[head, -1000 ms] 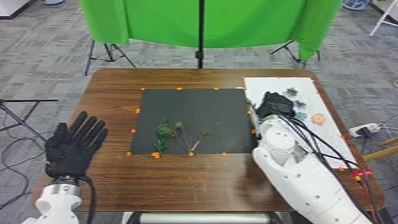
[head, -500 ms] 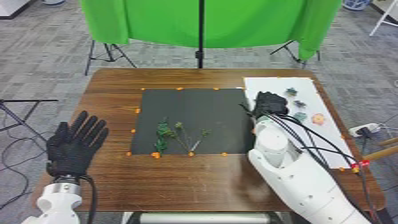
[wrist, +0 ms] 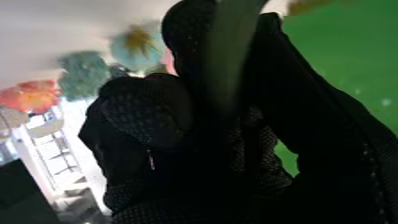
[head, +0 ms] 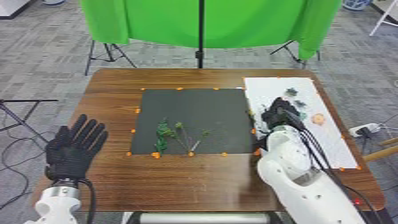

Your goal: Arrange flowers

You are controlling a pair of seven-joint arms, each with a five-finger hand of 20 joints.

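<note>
My right hand (head: 282, 112) is over the left part of the white sheet (head: 336, 150). In the right wrist view, a blurred green stem (wrist: 228, 55) runs between the thumb and curled fingers of my right hand (wrist: 147, 112). Beside the hand on the sheet lie a peach flower (head: 318, 118) and a dark blue-green flower (head: 290, 92). The wrist view has an orange flower (wrist: 32, 96) and a teal flower (wrist: 138, 46). A leafy green sprig (head: 162, 134) and thin stems (head: 180, 132) lie on the black sheet (head: 195, 105). My left hand (head: 73, 150) hovers open, left of that sheet.
Orange markers line the black sheet's edges on the brown table (head: 195, 185). A green backdrop (head: 160, 25) with a black stand (head: 200, 54) rises beyond the far edge. A small red thing (head: 357, 202) sits near the table's right edge.
Over the white sheet, my right hand first shifted slightly away and left, then came back nearer and to the right. My left hand has stayed nearly still.
</note>
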